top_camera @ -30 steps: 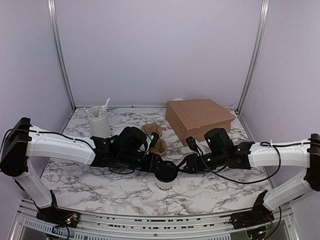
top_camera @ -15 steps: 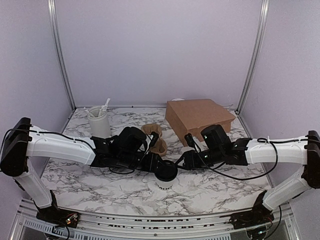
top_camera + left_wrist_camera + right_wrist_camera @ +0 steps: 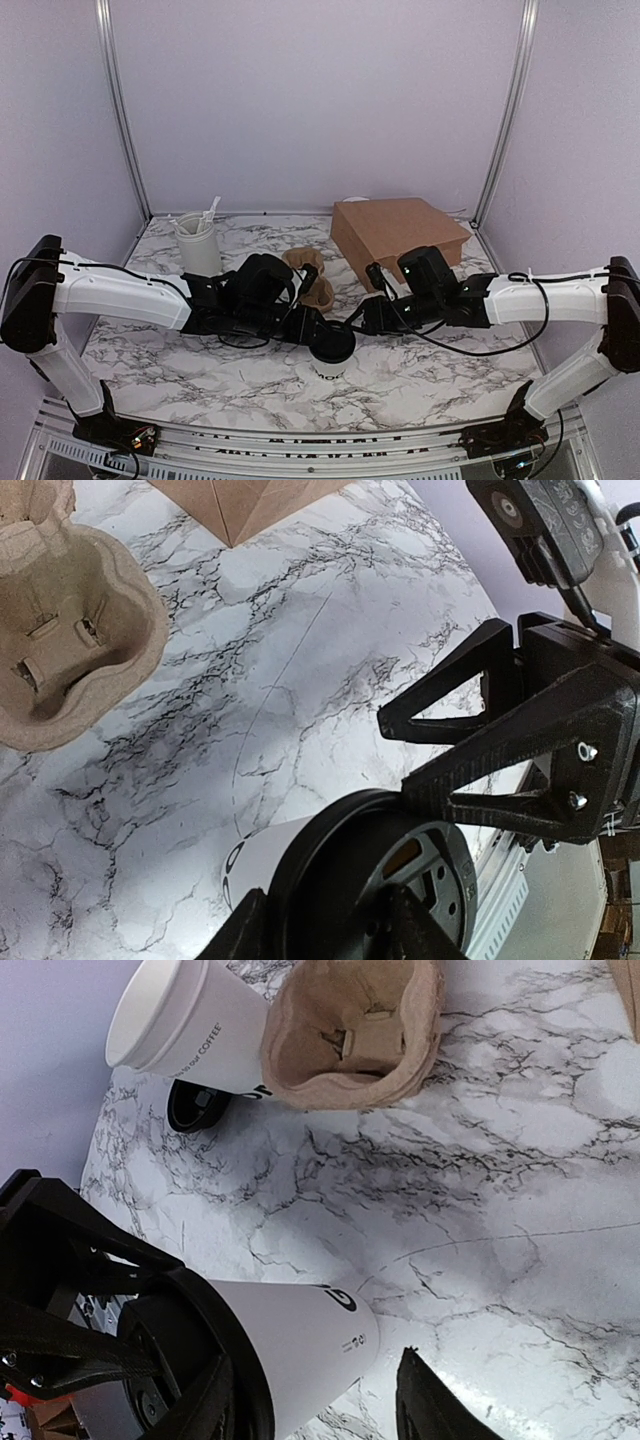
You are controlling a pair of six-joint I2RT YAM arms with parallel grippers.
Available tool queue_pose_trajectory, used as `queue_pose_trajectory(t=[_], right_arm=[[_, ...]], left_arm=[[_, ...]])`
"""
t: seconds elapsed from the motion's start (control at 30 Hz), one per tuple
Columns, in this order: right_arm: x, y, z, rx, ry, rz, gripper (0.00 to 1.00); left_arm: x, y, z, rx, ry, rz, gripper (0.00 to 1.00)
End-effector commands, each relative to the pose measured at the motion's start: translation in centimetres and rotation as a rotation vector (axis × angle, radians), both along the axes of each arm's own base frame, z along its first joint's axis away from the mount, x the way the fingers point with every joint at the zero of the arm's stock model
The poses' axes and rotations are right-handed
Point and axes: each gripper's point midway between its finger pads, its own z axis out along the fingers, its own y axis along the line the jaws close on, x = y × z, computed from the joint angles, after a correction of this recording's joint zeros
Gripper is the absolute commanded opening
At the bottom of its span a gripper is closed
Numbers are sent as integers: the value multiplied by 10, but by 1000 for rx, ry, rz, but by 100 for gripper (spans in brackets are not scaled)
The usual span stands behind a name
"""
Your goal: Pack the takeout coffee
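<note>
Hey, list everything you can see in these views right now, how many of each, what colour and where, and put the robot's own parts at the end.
takeout coffee: one, white with black lid, front centre of the table
tumbler: one, white, back left, holding white cutlery
cup carrier: one, brown pulp, centre, behind the coffee
box: one, brown cardboard, back right
lettered cup: one, white, open-topped, beyond the carrier in the right wrist view; possibly the tumbler itself
table: one, white and grey marble
left arm: one, white and black
right arm: one, white and black
left fingers: part open, at the coffee's lid
right fingers: open, close beside the coffee
</note>
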Motion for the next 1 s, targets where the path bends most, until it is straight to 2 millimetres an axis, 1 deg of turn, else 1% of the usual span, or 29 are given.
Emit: queue_pose_trajectory(t=[0.0, 0.17, 0.2, 0.27, 0.43, 0.5, 0.57, 0.83, 0.97], right_arm=[[-10, 7, -9, -6, 28, 61, 52], [-26, -7, -34, -66, 83, 81, 52], [-37, -6, -38, -77, 93, 106, 52], [-45, -9, -44, -89, 110, 117, 53], [-51, -20, -57, -140, 133, 112, 53], [-48, -21, -52, -139, 118, 97, 53], [-42, -19, -43, -129, 90, 81, 53], [-12, -5, 1, -72, -26, 11, 53], [-1, -2, 13, -63, -66, -25, 53]], left_arm=[[-14, 6, -37, 88, 43, -44, 42], [-15, 6, -39, 91, 45, -45, 42], [-15, 6, -39, 92, 45, -43, 42], [-15, 7, -40, 94, 45, -42, 42], [-14, 8, -42, 96, 47, -36, 42], [-15, 8, -41, 92, 46, -35, 42], [-14, 8, -39, 88, 43, -33, 42], [-12, 9, -29, 84, 17, -29, 42], [-10, 10, -23, 82, 2, -25, 42]])
